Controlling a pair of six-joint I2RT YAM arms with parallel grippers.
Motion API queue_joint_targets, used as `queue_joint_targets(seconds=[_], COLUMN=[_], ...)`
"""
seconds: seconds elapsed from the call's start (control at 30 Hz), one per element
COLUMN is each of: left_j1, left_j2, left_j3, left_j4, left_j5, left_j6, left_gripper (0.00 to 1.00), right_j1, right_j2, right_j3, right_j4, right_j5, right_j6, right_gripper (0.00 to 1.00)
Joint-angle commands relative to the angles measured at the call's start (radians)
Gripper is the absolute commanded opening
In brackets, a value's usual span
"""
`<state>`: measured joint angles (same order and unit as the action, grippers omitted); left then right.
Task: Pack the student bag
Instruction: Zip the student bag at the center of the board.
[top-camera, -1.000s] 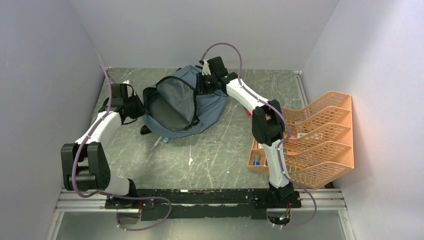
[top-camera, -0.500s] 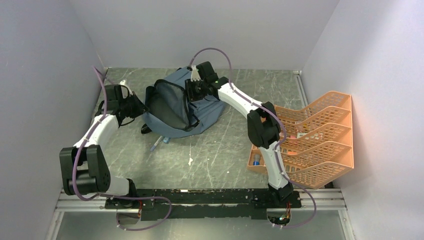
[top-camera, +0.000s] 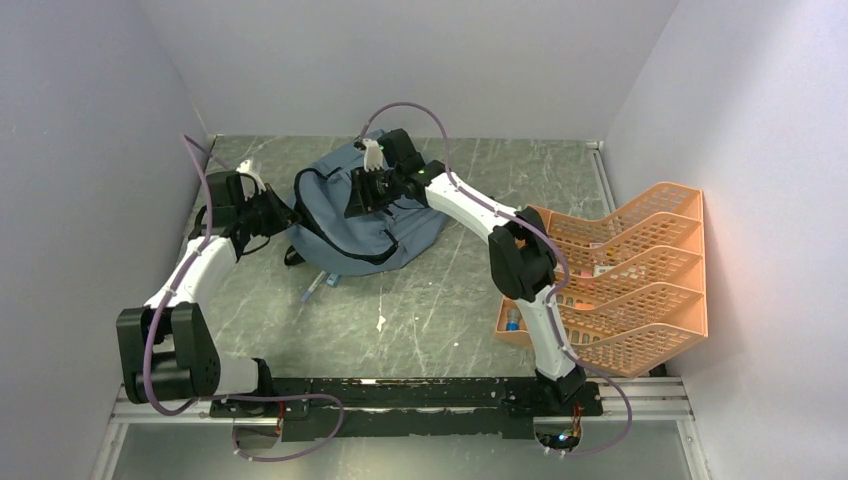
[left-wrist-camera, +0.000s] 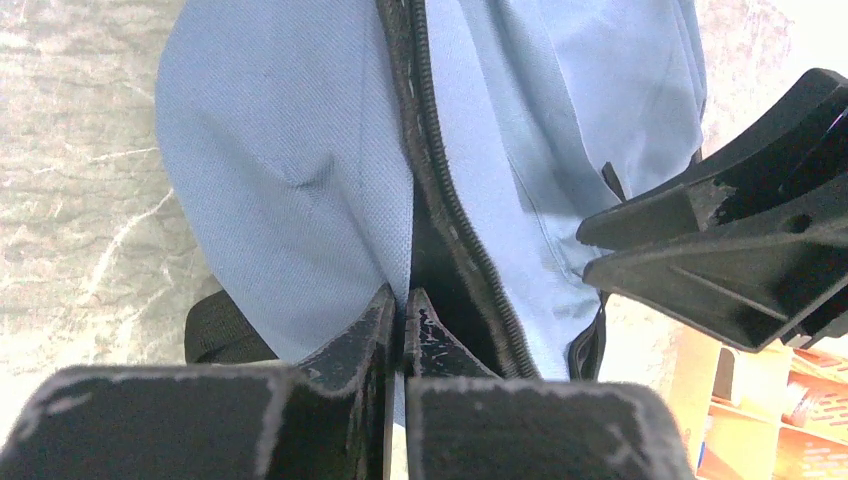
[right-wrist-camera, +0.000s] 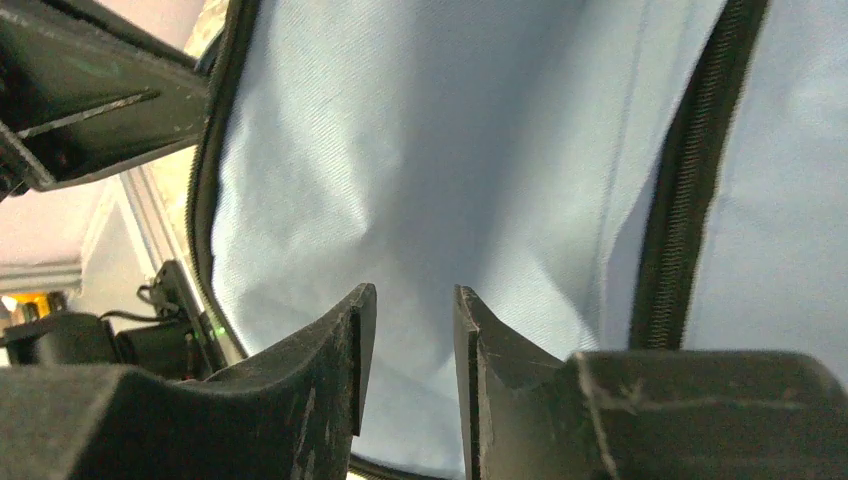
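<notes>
Soft, even light fills your overhead view, leaving faint shadows on the grey marbled table (top-camera: 440, 300). The orange plastic mesh tray (top-camera: 640, 350) tints the pale wall (top-camera: 760, 200) beside it pink. Your wrist views render the slate blue-grey fabric backpack (left-wrist-camera: 270, 150) pale and slightly soft.

The top camera looks down from above and behind the arm bases (top-camera: 400, 395), taking in the whole table (top-camera: 430, 310) to its far edge. Each wrist camera peers along its own fingers (left-wrist-camera: 372, 325), close against the bag (top-camera: 385, 225). All three views share the bag. The left wrist view catches the right gripper (left-wrist-camera: 590, 252), and the right wrist view catches the left gripper (right-wrist-camera: 195, 105).
</notes>
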<state>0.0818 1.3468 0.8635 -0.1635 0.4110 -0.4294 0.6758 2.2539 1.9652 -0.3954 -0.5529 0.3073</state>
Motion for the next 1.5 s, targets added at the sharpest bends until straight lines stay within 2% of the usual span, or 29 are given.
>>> queue_joint_targets(seconds=[0.0, 0.17, 0.37, 0.5, 0.63, 0.77, 0.83, 0.97, 1.1, 1.3, 1.47], left_j1=[-0.009, -0.009, -0.01, -0.011, -0.033, -0.194, -0.295, -0.424, -0.558, -0.643, -0.697], left_j2=[-0.054, -0.081, -0.12, -0.146, -0.19, -0.225, -0.212, -0.161, -0.103, 0.02, 0.137], left_j3=[-0.017, 0.006, 0.016, 0.036, 0.08, 0.141, 0.175, 0.181, 0.169, 0.181, 0.234], left_j4=[-0.016, -0.128, -0.192, -0.223, -0.235, -0.226, -0.221, -0.167, -0.117, -0.052, -0.065], left_j5=[-0.011, -0.141, -0.263, -0.302, -0.328, -0.44, -0.475, -0.423, -0.452, -0.456, -0.523], left_j6=[0.009, 0.012, 0.027, 0.041, 0.075, 0.121, 0.133, 0.092, 0.035, -0.046, -0.09], left_gripper=[0.05, 0.07, 0.33, 0.51, 0.6, 0.67, 0.69, 0.69, 0.69, 0.67, 0.66], right_j1=[0.007, 0.005, -0.006, -0.017, -0.046, -0.085, -0.098, -0.125, -0.155, -0.199, -0.221], right_j2=[-0.071, -0.208, -0.385, -0.487, -0.554, -0.572, -0.579, -0.593, -0.59, -0.548, -0.49], right_j3=[-0.044, -0.18, -0.439, -0.624, -0.777, -0.864, -0.898, -0.964, -0.993, -0.988, -0.939], right_j4=[0.03, 0.061, 0.142, 0.208, 0.276, 0.329, 0.368, 0.476, 0.527, 0.564, 0.557], right_j5=[-0.059, 0.175, 0.454, 0.546, 0.594, 0.586, 0.58, 0.57, 0.575, 0.539, 0.502], right_j6=[-0.026, -0.074, -0.044, 0.043, 0.184, 0.348, 0.418, 0.547, 0.615, 0.66, 0.655], right_gripper=[0.38, 0.45, 0.55, 0.6, 0.62, 0.66, 0.69, 0.73, 0.75, 0.77, 0.81])
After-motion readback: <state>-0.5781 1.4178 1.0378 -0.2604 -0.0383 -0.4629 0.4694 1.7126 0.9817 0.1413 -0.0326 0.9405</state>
